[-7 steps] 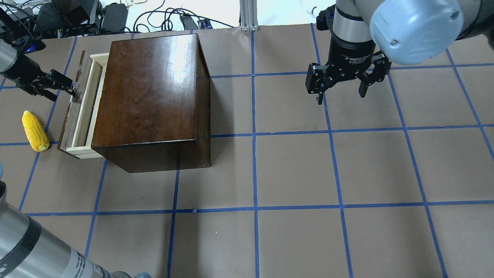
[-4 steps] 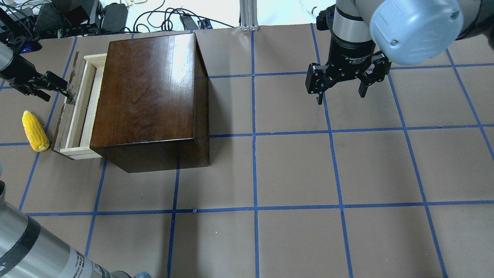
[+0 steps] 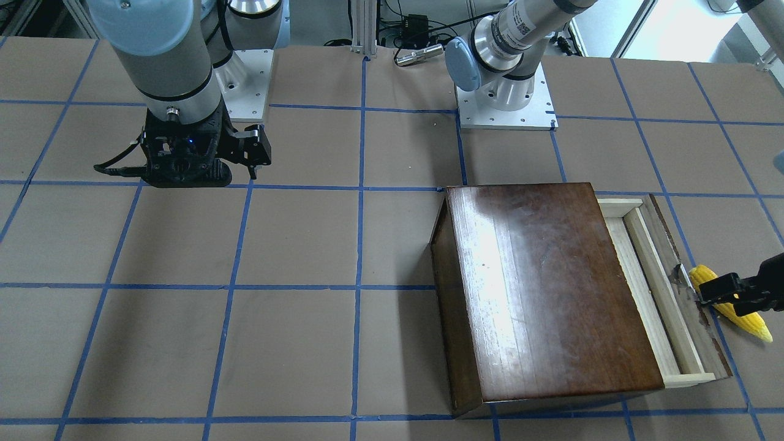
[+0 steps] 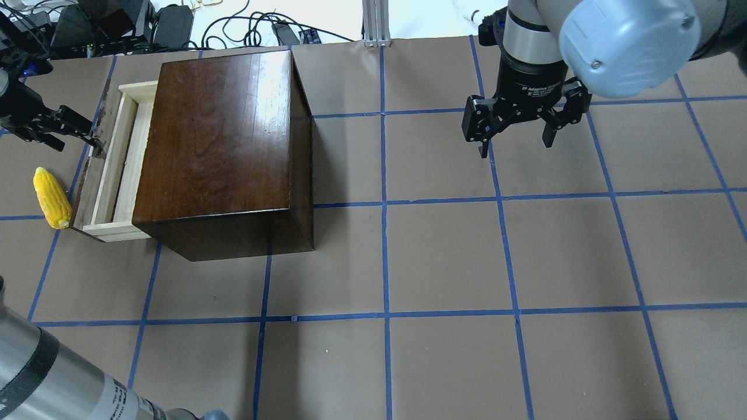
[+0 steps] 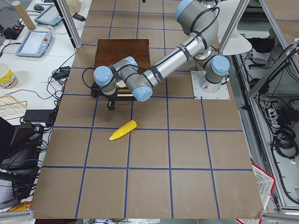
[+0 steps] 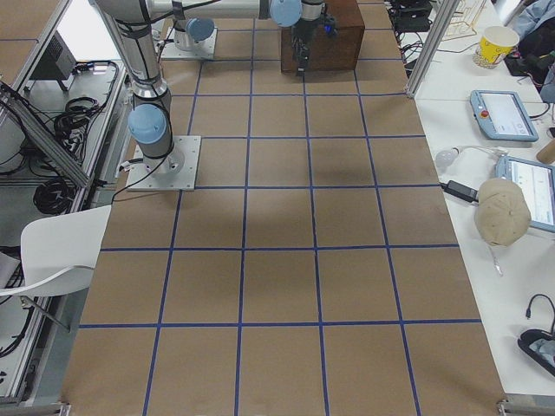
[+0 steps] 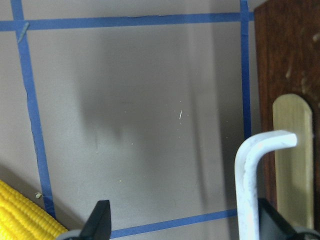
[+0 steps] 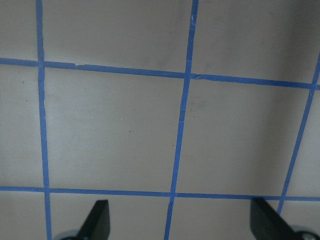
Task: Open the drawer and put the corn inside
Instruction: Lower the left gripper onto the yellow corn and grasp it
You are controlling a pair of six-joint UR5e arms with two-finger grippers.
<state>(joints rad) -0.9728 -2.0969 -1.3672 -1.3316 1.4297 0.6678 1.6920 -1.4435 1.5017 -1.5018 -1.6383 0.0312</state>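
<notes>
The glossy dark-brown box point(image 4: 222, 146) stands at the table's left. Its drawer point(image 4: 119, 163) is pulled partly out, showing a pale wood tray behind a worn dark front panel point(image 4: 87, 175). My left gripper point(image 4: 87, 137) is open at the panel, one finger hooked behind the white metal handle point(image 7: 250, 180). The yellow corn point(image 4: 51, 197) lies on the table just outside the drawer front, its end close to the panel's near corner. It also shows in the left wrist view point(image 7: 25, 212). My right gripper point(image 4: 516, 143) is open and empty, hovering far to the right.
Brown paper with blue tape grid lines covers the table point(image 4: 443, 262). Cables and electronics point(image 4: 117, 23) lie beyond the far edge behind the box. The left arm's forearm point(image 4: 52, 373) crosses the near left corner.
My left gripper has moved left with the handle, and the drawer has slid further out. The box has shifted slightly left. The drawer front now reaches the corn. The right arm has not moved.
</notes>
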